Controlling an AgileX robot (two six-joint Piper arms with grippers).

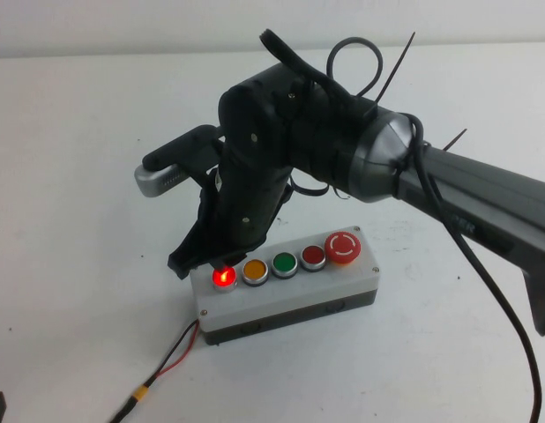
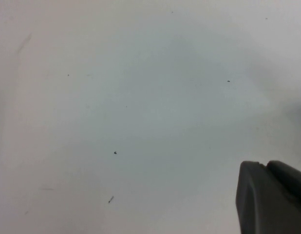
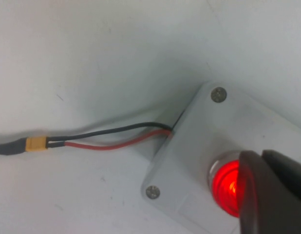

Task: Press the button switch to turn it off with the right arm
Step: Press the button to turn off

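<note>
The button switch (image 1: 223, 278) glows bright red at the left end of the grey five-button box (image 1: 281, 300). My right arm reaches in from the right and its gripper (image 1: 202, 261) hangs right over that button, fingers pressed together. In the right wrist view the shut fingers (image 3: 270, 195) cover part of the glowing button switch (image 3: 228, 187); I cannot tell whether they touch it. My left gripper (image 2: 272, 200) shows only in the left wrist view, fingers together over bare white table.
On the box sit an orange button (image 1: 255, 271), a green button (image 1: 284, 263), a darker red button (image 1: 313, 256) and a big red mushroom stop button (image 1: 343, 247). Red and black wires (image 1: 171, 357) with a yellow connector (image 3: 36, 144) run from the box's left end.
</note>
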